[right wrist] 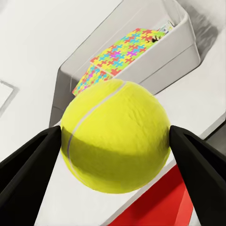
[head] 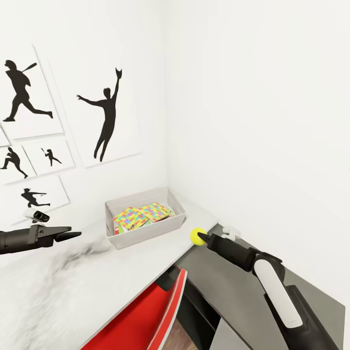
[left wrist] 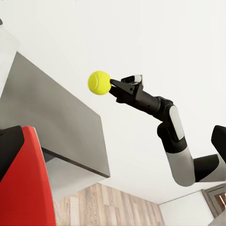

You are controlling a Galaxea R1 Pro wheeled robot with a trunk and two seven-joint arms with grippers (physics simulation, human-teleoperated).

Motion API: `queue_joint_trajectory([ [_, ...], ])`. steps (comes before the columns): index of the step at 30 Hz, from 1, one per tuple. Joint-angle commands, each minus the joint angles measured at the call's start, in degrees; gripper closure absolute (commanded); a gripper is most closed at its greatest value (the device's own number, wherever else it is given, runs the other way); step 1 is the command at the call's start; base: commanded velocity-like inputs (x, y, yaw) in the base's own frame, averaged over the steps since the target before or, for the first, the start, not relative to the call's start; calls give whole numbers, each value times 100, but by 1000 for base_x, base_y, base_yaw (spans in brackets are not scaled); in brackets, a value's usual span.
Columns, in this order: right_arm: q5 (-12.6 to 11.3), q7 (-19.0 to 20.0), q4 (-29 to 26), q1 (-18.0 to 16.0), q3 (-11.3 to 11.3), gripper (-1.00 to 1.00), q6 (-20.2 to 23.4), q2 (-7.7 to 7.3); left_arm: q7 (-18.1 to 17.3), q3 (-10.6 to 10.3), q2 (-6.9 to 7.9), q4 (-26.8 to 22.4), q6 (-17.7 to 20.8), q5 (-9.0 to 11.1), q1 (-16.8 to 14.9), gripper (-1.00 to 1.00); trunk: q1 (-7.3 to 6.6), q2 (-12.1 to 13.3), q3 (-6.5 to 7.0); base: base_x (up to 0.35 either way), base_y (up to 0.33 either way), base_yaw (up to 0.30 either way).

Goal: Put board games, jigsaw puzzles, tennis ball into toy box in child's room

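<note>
At centre frame, the toy box on the desk already holds both jigsaw puzzles; right tool grips the tennis ball beside it, undeposited; left tool idle, wide open.

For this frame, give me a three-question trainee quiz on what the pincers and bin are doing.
1. True or false: the right pincer grips the yellow felt tennis ball.
2. What lies in the shallow light grey toy box? A) multicolour jigsaw-pattern boxes B) nothing C) the ball
3. Fill in: the left pincer holds ____.

Key: 1 true; 2 A; 3 nothing.
</note>
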Motion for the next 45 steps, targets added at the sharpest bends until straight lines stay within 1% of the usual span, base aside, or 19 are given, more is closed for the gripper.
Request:
queue_joint_trajectory([
  [1,-59,-46,-7,-4,5,100,9,-2,-20,-2,4,-1,61,4,-5,-100,4,-13,-11,0,0,0],
  [12,-59,-33,-6,5,32,100,-14,24,-20,-7,2,-1,61,1,-5,-100,4,-13,3,0,0,20],
  [38,-59,-24,-2,7,42,100,-39,11,-20,-8,1,-1,61,0,-5,-100,4,-13,212,0,-11,148],
  [45,-59,-24,1,7,37,100,-28,17,-20,-10,-1,-1,61,0,-5,-100,4,-13,230,0,0,40],
])
